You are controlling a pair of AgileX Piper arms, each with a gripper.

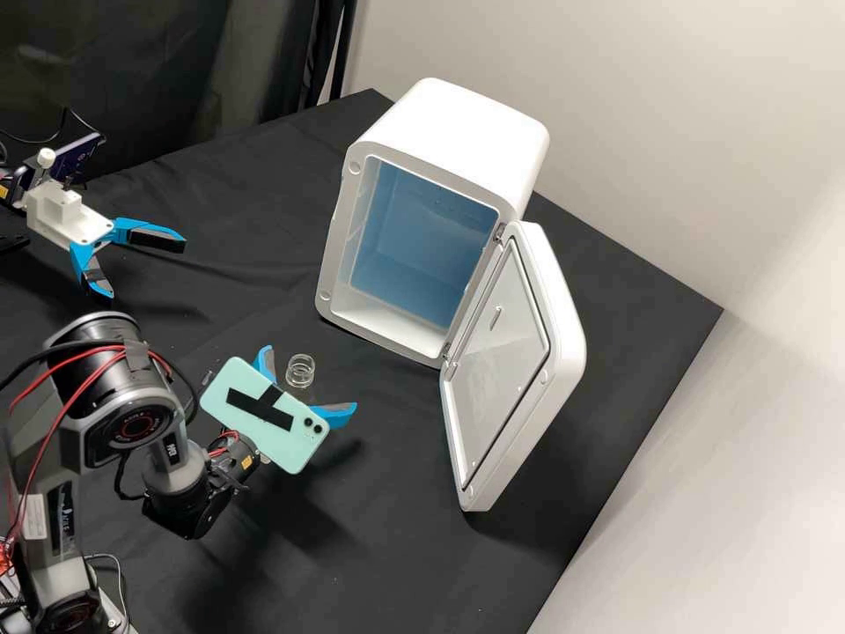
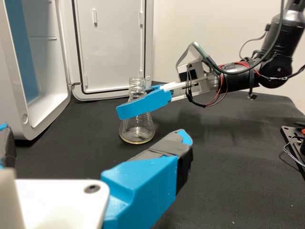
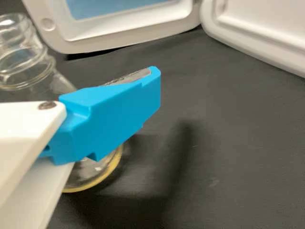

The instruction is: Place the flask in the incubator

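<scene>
A small clear glass flask (image 1: 301, 371) stands upright on the black bench, in front of the white incubator (image 1: 458, 132). The incubator's blue inside is bare and its door (image 1: 515, 370) hangs wide open to the right. My right gripper (image 1: 302, 386) is open and straddles the flask, one blue finger (image 3: 109, 107) on each side at neck height. The left wrist view shows the flask (image 2: 137, 125) with one of those fingers (image 2: 143, 102) crossing in front of it. My left gripper (image 1: 141, 264) is open and holds nothing, at the far left, well away from the flask.
The open door (image 2: 112, 43) stands just right of the flask. The bench (image 1: 616, 291) ends at an edge close behind and to the right of the incubator, with a white wall beyond. Bare bench lies between the flask and the incubator opening.
</scene>
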